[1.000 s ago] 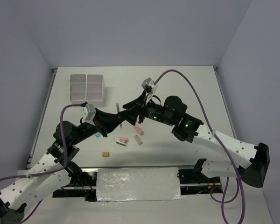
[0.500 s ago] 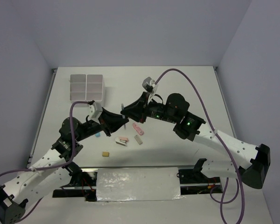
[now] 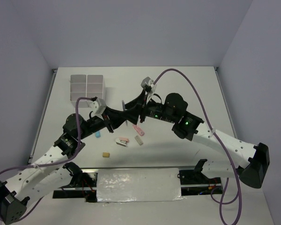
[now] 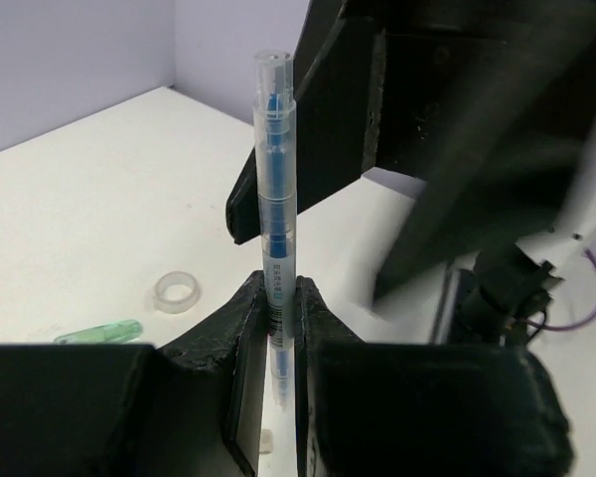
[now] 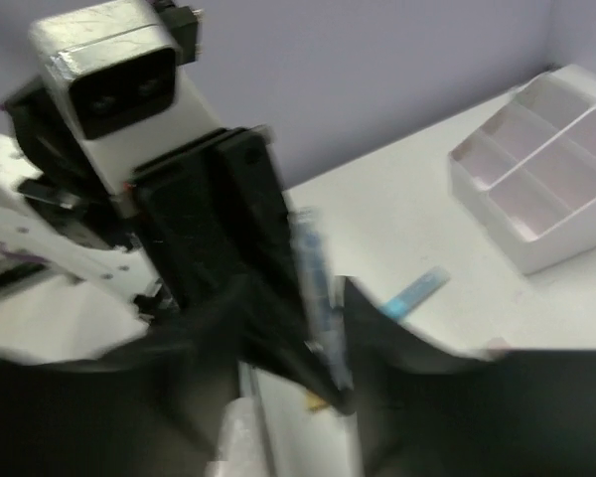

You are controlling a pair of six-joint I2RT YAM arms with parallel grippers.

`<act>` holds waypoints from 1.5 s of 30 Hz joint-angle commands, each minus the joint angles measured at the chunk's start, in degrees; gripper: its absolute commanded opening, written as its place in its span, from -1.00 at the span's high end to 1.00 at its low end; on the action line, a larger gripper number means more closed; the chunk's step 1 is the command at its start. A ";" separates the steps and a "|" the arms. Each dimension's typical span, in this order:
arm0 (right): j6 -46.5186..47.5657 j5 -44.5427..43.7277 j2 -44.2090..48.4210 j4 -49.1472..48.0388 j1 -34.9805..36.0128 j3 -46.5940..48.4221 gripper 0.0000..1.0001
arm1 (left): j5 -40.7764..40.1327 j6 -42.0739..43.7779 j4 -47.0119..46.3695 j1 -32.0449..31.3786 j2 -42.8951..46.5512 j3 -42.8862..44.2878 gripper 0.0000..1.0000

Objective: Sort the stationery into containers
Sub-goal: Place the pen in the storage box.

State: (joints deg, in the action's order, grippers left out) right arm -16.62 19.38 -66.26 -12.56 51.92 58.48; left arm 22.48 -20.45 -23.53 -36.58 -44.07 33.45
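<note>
Table (image 3: 192, 89) far-left holds box (image 3: 86, 87); left gripper (image 4: 278, 303) pinches pen (image 4: 274, 169) mid-table.

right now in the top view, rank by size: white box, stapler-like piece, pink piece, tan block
1. white box
2. stapler-like piece
3. pink piece
4. tan block

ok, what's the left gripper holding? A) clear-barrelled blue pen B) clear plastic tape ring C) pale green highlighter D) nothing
A: in the left wrist view the left gripper pinches the clear-barrelled blue pen upright, while the clear tape ring and green highlighter lie on the white table behind.
</note>
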 commanded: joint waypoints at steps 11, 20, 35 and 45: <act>1.15 -6.07 12.98 6.73 -14.37 5.16 -0.74 | -29.70 5.85 -6.79 -0.42 -7.68 1.53 1.00; -1.57 -7.69 23.10 3.85 -16.50 -8.28 -0.80 | -67.39 13.95 -31.55 13.18 -28.33 8.11 1.00; 0.18 -5.75 24.33 8.34 -17.55 -11.45 -0.81 | -67.04 7.88 -32.82 34.81 -58.75 33.51 1.00; 0.45 -4.61 21.35 7.29 -21.42 -10.75 -0.82 | -55.97 -5.39 -18.93 41.50 -60.78 37.12 1.00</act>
State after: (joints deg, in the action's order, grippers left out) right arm -16.62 13.28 -45.01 -4.03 31.51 47.33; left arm -38.02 -21.23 -43.31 4.27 -103.77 67.61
